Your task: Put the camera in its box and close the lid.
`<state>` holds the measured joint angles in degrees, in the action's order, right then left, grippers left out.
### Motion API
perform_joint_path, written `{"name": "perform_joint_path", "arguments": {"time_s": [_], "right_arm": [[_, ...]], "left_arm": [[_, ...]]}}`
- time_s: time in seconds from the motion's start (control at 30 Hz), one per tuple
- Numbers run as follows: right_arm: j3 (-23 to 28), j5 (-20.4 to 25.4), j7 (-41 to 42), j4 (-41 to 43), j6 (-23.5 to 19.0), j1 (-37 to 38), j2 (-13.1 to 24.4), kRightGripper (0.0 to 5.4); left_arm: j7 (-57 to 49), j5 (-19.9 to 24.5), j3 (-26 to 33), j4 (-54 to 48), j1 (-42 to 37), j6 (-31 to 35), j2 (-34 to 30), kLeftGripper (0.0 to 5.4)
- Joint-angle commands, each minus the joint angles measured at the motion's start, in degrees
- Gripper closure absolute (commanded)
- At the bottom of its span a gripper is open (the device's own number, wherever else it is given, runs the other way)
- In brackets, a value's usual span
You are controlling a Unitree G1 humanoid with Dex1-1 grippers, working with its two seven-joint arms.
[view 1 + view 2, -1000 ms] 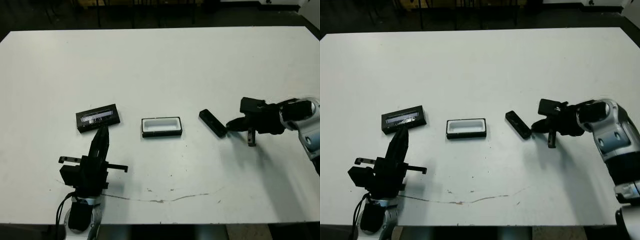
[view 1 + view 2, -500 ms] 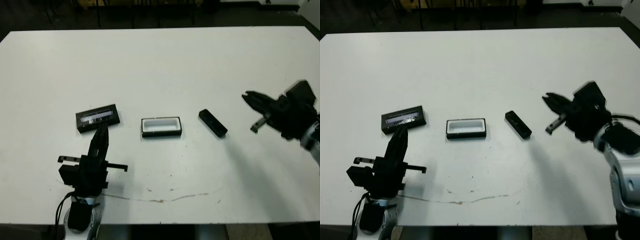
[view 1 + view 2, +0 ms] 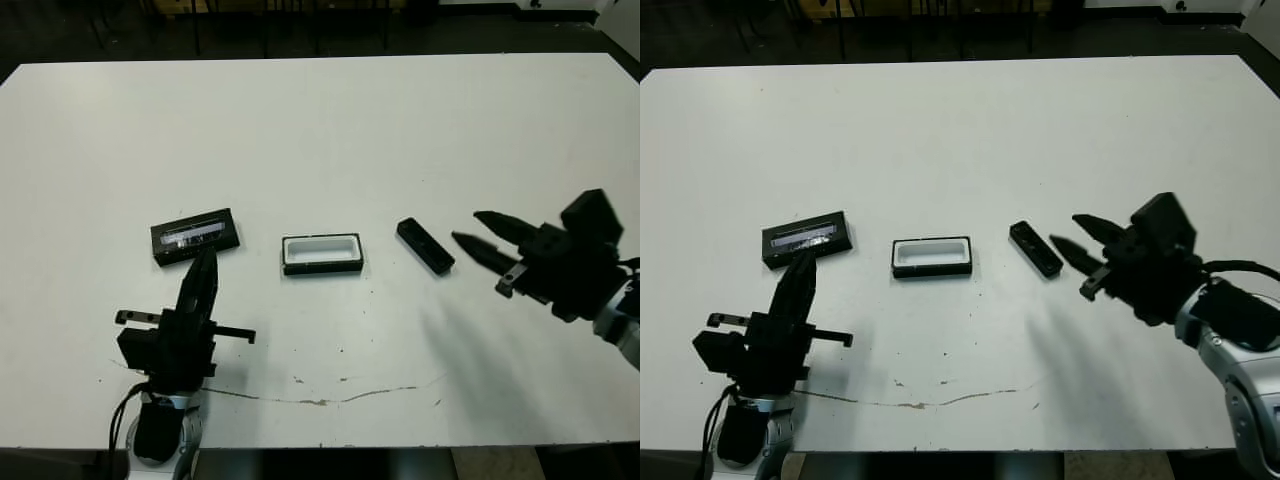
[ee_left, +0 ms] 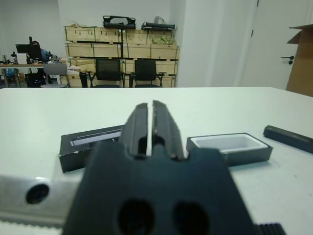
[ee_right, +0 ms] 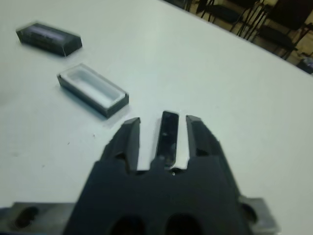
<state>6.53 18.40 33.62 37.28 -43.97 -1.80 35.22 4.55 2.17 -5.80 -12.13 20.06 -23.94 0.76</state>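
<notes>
Bare table between camera and box; nothing blocks path.

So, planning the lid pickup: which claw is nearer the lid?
Left. The left claw sits just beside the lid; the right claw is far across, past the box.

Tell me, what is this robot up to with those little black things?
Its right gripper, fingers open, is lined up on a slim black camera lying on the table. The open box and its lid lie apart to the left. The left gripper rests shut near the lid. Nothing is packed yet.
</notes>
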Motion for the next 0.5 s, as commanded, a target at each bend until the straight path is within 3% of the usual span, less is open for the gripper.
{"name": "perform_joint_path", "arguments": {"time_s": [0.03, 0.3, 0.5], "right_arm": [[-1.8, -1.6, -1.2, -2.1, 0.6, 0.4, 0.6, 2.91], [-4.8, -2.8, -1.5, -6.7, 4.1, -0.6, -0.1, 1.53], [-6.6, -3.4, -3.9, -8.3, 2.2, -1.7, -1.6, 0.47]], "left_arm": [[0.2, 0.1, 0.2, 0.2, 3.9, 1.0, -0.7, 5.40], [0.3, -0.1, 0.3, 0.8, 3.8, 0.6, -0.7, 5.40], [0.2, 0.3, 0.2, 0.3, 4.1, 1.4, -0.6, 5.40]]}}
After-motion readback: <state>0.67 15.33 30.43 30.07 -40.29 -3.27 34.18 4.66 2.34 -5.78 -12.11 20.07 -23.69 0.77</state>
